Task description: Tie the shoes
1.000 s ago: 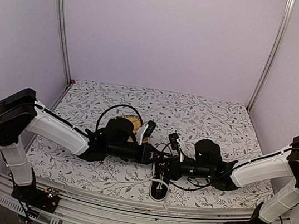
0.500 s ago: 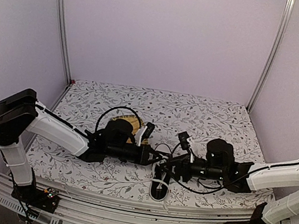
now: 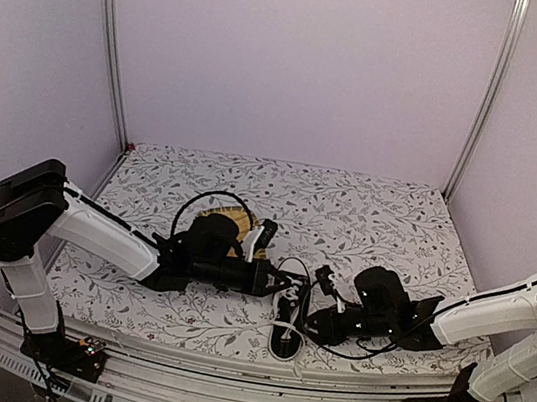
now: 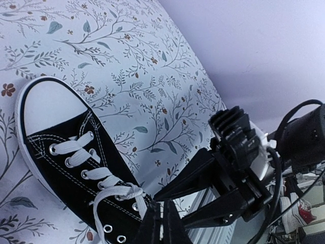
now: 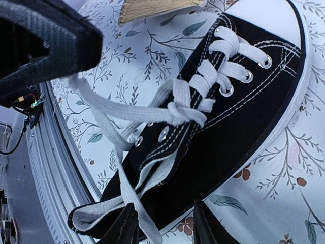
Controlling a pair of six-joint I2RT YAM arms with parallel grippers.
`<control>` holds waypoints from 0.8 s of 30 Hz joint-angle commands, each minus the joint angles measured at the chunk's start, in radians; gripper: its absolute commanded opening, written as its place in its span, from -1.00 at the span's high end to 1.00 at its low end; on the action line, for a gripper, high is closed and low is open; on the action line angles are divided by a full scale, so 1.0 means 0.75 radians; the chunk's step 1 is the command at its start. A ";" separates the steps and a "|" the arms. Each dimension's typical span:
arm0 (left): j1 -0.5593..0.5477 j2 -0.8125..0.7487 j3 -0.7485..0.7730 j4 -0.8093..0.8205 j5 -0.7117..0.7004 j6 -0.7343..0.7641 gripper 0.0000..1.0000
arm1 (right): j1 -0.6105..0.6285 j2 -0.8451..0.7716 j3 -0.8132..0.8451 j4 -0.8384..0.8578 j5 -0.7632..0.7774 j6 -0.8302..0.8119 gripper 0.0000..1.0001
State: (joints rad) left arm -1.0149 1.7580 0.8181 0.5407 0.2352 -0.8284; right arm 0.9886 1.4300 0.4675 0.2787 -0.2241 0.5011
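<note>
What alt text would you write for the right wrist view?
A black sneaker lies on a floral tablecloth, one white lace pulled taut toward the left gripper. The right gripper hovers open near its heel end.

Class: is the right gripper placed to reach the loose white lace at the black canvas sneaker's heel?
Probably yes: the right gripper hangs open beside the loose white lace, nothing between them.

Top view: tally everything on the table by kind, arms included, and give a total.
Sneaker: 1
Mat: 1
Arms: 2, left arm and right arm
Total: 4
</note>
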 commanded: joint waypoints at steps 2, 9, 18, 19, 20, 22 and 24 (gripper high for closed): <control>0.019 0.011 -0.015 0.017 -0.003 0.001 1.00 | 0.010 0.105 0.106 0.022 -0.035 -0.024 0.35; 0.018 0.018 -0.009 0.021 0.002 -0.003 1.00 | 0.015 0.133 0.106 0.039 -0.125 -0.038 0.40; 0.018 0.021 -0.011 0.016 0.005 -0.005 1.00 | 0.044 0.114 0.082 0.030 -0.175 -0.013 0.33; 0.018 0.020 -0.011 0.017 0.005 -0.005 1.00 | 0.043 0.121 0.082 0.021 -0.166 -0.010 0.35; 0.019 0.021 -0.011 0.017 0.005 -0.006 1.00 | 0.044 0.127 0.084 0.013 -0.158 -0.007 0.43; 0.018 0.019 -0.011 0.016 0.004 -0.005 1.00 | 0.044 0.131 0.089 -0.010 -0.140 0.001 0.57; 0.018 0.015 -0.011 0.009 0.000 -0.001 1.00 | 0.046 0.112 0.089 -0.047 -0.102 0.010 0.78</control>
State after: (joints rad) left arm -1.0149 1.7618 0.8181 0.5407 0.2359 -0.8318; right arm 1.0103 1.5215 0.5358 0.2882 -0.3252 0.4915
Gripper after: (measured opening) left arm 0.005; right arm 0.179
